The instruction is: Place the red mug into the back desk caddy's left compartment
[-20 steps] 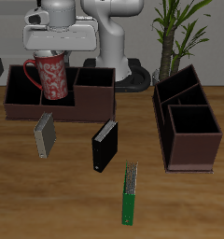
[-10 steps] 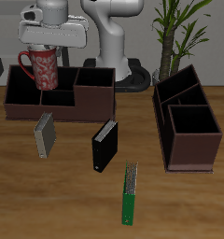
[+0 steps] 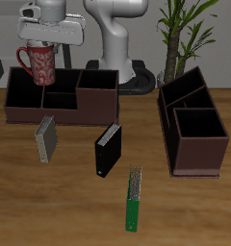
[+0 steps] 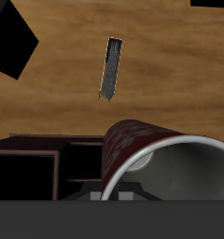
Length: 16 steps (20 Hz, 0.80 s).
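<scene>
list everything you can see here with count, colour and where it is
red mug: 1, red with pale speckles, held in the air above the back caddy's large low end section
back caddy: 1, dark brown with black insides, at the table's back, long side to the camera
second caddy: 1, dark brown, seen end-on, near the plant
grey book: 1, grey, standing on the table just in front of the back caddy
black book: 1, black, standing mid-table
green book: 1, green, standing nearest the front edge
plant: 1, green, behind the second caddy
table: 1, brown wood
arm: 1, white, at the table's back
tool: 1, shut on the mug
</scene>
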Tool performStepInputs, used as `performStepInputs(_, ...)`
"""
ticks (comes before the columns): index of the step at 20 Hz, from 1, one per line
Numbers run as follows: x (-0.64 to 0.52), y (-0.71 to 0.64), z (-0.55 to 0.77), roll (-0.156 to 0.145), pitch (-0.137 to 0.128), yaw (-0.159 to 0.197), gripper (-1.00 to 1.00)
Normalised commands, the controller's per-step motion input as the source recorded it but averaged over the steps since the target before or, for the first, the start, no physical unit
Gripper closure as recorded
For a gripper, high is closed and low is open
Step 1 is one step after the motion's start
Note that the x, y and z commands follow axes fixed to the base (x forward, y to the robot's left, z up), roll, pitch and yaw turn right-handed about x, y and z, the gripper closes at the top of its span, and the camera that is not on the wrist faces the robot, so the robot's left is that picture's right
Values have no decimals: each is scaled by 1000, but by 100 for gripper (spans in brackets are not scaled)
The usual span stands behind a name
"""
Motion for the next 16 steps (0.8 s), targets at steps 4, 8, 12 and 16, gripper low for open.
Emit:
performStepInputs(4, -263, -237, 10, -13, 4, 5, 100)
performStepInputs(8, -228, -271, -67, -22, 19, 7, 100)
performStepInputs(12, -215, -216, -50, 58, 8, 26, 100)
performStepInputs(16, -145, -324, -62, 3, 38, -10, 100)
